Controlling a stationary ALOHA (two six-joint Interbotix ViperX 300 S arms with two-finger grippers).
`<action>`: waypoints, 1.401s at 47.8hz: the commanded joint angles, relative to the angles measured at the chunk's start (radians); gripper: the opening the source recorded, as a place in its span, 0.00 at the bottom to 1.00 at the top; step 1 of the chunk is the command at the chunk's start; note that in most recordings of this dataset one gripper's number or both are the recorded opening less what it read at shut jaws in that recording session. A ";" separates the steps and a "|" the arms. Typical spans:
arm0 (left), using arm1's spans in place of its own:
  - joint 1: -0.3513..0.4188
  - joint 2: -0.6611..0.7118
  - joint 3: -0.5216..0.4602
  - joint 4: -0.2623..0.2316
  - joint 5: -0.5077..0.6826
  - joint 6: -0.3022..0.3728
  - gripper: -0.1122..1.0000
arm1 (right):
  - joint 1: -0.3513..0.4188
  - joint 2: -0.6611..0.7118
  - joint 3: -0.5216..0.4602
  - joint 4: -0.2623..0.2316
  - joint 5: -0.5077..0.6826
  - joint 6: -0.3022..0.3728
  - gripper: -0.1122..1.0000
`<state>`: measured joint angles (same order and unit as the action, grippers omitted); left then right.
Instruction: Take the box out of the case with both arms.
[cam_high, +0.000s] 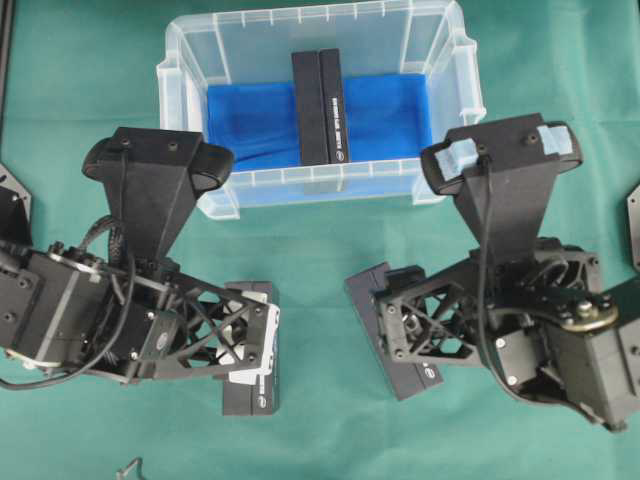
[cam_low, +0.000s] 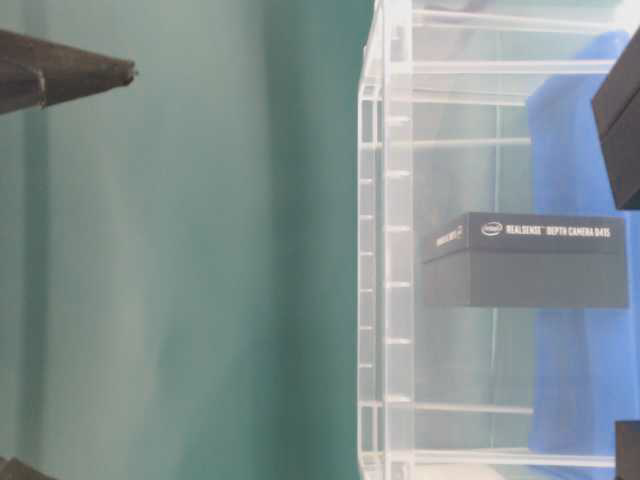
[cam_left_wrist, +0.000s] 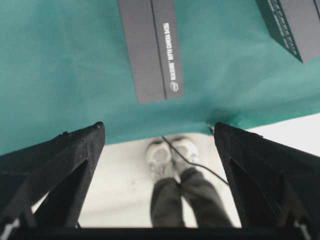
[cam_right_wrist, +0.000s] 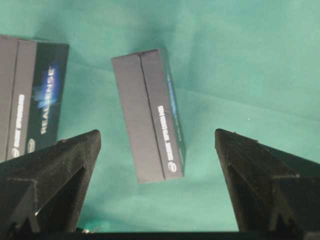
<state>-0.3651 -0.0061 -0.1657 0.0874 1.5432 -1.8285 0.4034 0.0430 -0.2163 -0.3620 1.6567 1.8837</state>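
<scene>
**Two boxes out on the cloth, one box left in the case, both grippers empty**

Step in hand, as I read it: just letting go of the two boxes on the cloth. Both arms are outside the case (cam_high: 190, 90), over the green cloth (cam_high: 320, 440), each above a black box lying on the table. Left gripper (cam_left_wrist: 159, 135) has its jaws spread wide with nothing between them; the left wrist view shows cloth, the left table box (cam_left_wrist: 152, 47) ahead of the tips, a corner of another box at top right, and the table edge below with a person's legs and shoes beyond it. Right gripper (cam_right_wrist: 157, 137) is likewise spread wide and empty, with the right table box (cam_right_wrist: 150, 115) lying flat ahead of it, not touched by either finger as far as the view shows.

Case: clear plastic tub at the top centre of the overhead view, blue sheet (cam_high: 245, 120) on its floor. One black box (cam_high: 323, 108) remains inside, standing on edge in the middle of the blue sheet, long side running front to back, clear of both side walls. In the table-level view the same box (cam_low: 525, 260) shows through the clear wall, with printed lettering on its face. Nothing else visible in the case.

Next move, judged: both arms draw back to rest at the table sides, leaving the remaining box in the tub.
</scene>
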 joint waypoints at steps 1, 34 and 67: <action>-0.003 -0.018 -0.012 0.003 0.005 0.003 0.88 | 0.008 -0.032 -0.021 0.009 0.020 -0.003 0.92; -0.089 -0.290 0.264 -0.006 0.087 -0.089 0.88 | 0.044 -0.288 0.241 0.126 0.121 -0.002 0.90; -0.161 -0.416 0.397 -0.006 0.081 -0.221 0.88 | 0.077 -0.407 0.368 0.124 0.084 0.067 0.90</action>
<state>-0.5231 -0.4188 0.2454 0.0782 1.6260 -2.0433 0.4755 -0.3574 0.1611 -0.2347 1.7441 1.9497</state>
